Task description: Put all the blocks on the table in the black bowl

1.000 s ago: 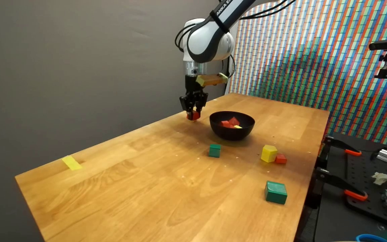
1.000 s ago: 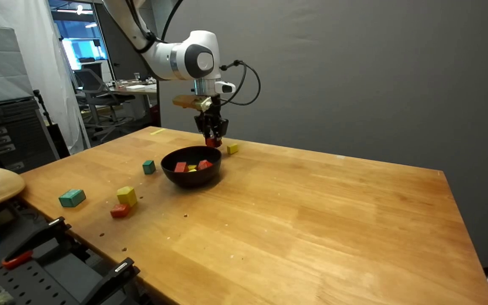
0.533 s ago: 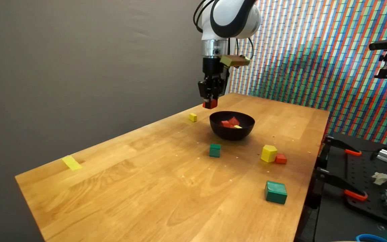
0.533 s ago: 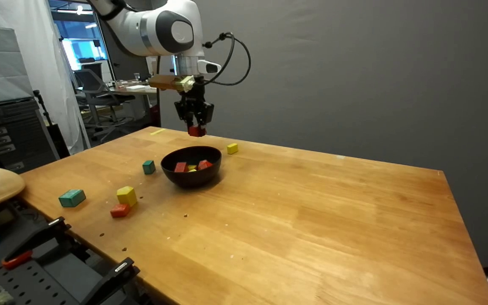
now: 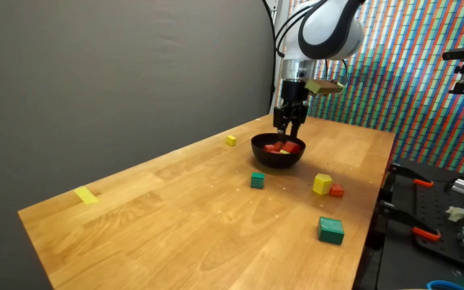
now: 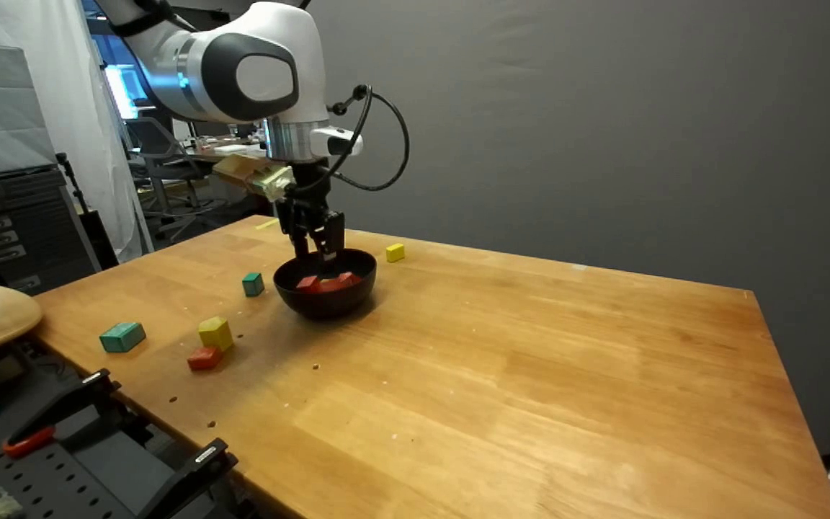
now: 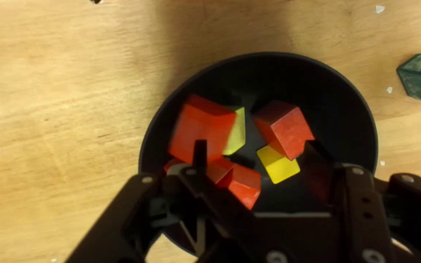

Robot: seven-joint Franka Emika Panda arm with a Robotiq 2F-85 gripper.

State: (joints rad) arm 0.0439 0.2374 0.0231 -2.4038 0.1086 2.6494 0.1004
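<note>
Though round, black bowl (image 5: 276, 161) mouth-up.

smooth wood-grain table (image 6: 566, 375), matt black bowl (image 5: 274, 160), shiny metal wrist collar (image 5: 297, 70)

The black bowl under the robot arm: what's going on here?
A robot arm hangs over the black bowl, its fingers open and gripping nothing. Red blocks and yellow blocks lie inside. The job isn't finished: two green blocks, two other yellow blocks and another red block sit on the table.
</note>
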